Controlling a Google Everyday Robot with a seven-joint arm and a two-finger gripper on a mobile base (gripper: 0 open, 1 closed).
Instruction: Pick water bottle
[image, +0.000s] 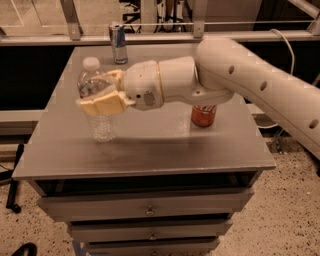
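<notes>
The cream-coloured two-finger pincer (95, 92) is closed on the small clear ribbed plastic water bottle with a white screw cap (102, 127). One finger crosses the front of the bottle's middle and the other sits against its far side, so the bottle stands upright between them, cap above the fingers and ribbed lower body below. Whether the bottle's base rests on the grey metal counter (165, 145) or hangs just above it, I cannot tell.

By my reading the reach and the grasp are done. What is left is a clear lift off the counter.

Behind the pincer, the rounded white wrist housing (150, 90) lies roughly level. The thick white arm (260, 82) runs from it across the counter and drops away toward the near corner on the wrist's side. A red soda can (203, 116) stands well apart from the pincer, tucked under the wrist end of the arm. A slim blue-and-silver can (118, 42) stands beyond the pincer, near the counter's far edge. Below the counter's front edge are grey drawers (150, 210).
</notes>
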